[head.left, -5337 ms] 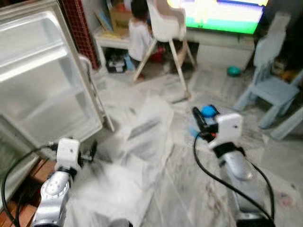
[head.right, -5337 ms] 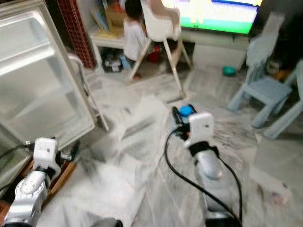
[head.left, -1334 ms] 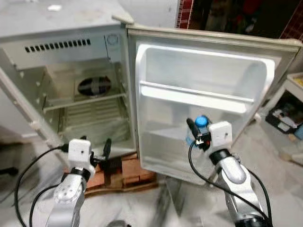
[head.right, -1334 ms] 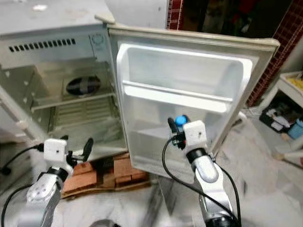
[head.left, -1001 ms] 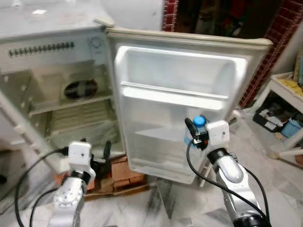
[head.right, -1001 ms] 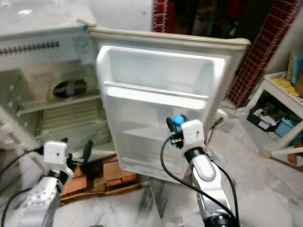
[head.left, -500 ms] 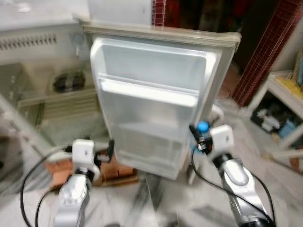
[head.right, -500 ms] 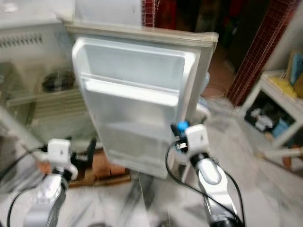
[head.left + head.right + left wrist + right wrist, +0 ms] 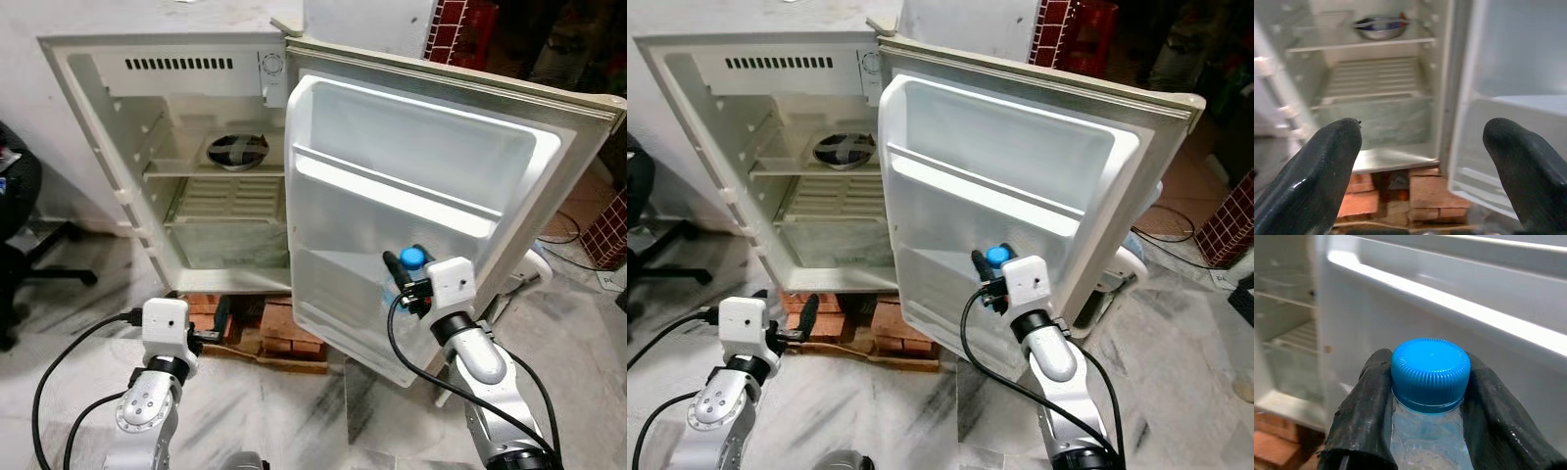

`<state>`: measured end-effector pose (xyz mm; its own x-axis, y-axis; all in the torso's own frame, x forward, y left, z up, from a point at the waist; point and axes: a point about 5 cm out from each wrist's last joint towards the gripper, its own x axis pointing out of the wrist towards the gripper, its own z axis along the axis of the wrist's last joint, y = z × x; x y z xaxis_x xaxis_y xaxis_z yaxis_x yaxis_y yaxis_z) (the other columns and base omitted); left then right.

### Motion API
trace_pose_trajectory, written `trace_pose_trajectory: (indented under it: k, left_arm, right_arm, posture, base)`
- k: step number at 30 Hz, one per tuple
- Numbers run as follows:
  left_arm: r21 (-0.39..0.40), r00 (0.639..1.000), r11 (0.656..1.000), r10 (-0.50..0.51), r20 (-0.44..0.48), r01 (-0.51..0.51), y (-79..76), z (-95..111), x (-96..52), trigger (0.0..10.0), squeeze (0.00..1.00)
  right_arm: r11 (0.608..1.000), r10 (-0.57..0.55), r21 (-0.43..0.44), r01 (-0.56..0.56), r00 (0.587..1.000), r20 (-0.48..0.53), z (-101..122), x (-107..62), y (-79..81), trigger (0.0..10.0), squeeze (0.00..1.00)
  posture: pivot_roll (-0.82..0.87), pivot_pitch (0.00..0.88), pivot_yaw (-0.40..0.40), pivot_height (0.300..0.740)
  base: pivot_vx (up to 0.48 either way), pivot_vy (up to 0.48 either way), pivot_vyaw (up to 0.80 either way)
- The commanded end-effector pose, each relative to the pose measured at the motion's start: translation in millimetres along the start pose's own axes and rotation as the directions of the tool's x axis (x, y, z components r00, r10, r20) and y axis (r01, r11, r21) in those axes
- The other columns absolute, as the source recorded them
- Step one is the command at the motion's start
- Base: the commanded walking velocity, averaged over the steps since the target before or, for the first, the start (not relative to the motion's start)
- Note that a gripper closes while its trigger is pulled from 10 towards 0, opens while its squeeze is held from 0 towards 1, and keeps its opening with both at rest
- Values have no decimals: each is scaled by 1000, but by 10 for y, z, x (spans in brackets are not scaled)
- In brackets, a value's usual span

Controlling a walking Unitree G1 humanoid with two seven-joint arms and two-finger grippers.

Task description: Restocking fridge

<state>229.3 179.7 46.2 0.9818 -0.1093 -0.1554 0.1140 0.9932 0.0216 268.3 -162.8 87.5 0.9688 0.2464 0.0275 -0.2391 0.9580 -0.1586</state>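
While we stand facing the fridge [image 9: 176,147], its door [image 9: 421,196] is swung wide open toward our right. Our right gripper [image 9: 1425,401] is clamped on the neck of a clear water bottle [image 9: 1427,440], one finger on each side just under the blue cap [image 9: 1430,368]. We hold the bottle upright in front of the door's inner face, near the lower door shelf [image 9: 343,284] and below the white rail [image 9: 392,196] of the upper door shelf. Bottle isn't resting on any shelf; it hangs in our grip.

Our left gripper [image 9: 1422,161] is low, ahead of the cabinet's bottom edge, fingers [image 9: 1317,166] spread wide apart, nothing between them. Through the gap, left wrist view shows the cabinet interior: a metal bowl [image 9: 1380,27] on the upper shelf toward the back, a ribbed wire shelf [image 9: 1376,78] below it, then a cloudy crisper cover [image 9: 1376,122].

Fridge sits on red bricks [image 9: 284,328] over a marble floor [image 9: 323,421]. Freezer vent slots [image 9: 176,64] run along the top of the cabinet, with a round dial [image 9: 272,67] at its right corner. Black cables [image 9: 59,392] trail from both wrists. Part of a dark office chair [image 9: 20,245] stands at the left edge, and red brick wall [image 9: 460,20] shows behind the door's top edge.
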Motion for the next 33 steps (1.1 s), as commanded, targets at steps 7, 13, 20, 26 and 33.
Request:
trace_pose_trajectory:
  k: [7, 13, 20, 26, 33]
  left_arm:
    - [-2, 1000, 1000, -18, 15, 18, -6, 38, 13, 10000, 0]
    - [-3, 999, 1000, -27, 18, 27, -19, 38, 10, 10000, 0]
    - [-9, 999, 999, -32, 1, 32, -38, 11, 0, 10000, 0]
    - [-8, 999, 999, -32, -2, 32, -45, 7, -2, 10000, 0]
    - [-6, 999, 999, -33, -5, 33, -47, 1, -3, 10000, 0]
  right_arm:
    - [999, -36, -6, 36, 999, 23, 36, -8, -42, 10000, 0]
    - [999, -51, -4, 52, 998, 32, 44, -14, -64, 10000, 0]
    - [999, -48, -2, 48, 998, 31, 44, -16, -65, 10000, 0]
    - [999, -41, 5, 41, 999, 31, 41, -21, -58, 10000, 0]
    - [999, -34, 15, 33, 999, 29, 34, -26, -40, 10000, 0]
  posture:
    - [19, 0, -4, 740]
    - [18, 0, -4, 740]
    - [16, 0, -4, 740]
    - [16, 0, -3, 740]
    - [15, 0, -4, 723]
  base:
    - [0, 0, 0]
    - [0, 0, 0]
    - [0, 0, 0]
    - [0, 0, 0]
    - [0, 0, 0]
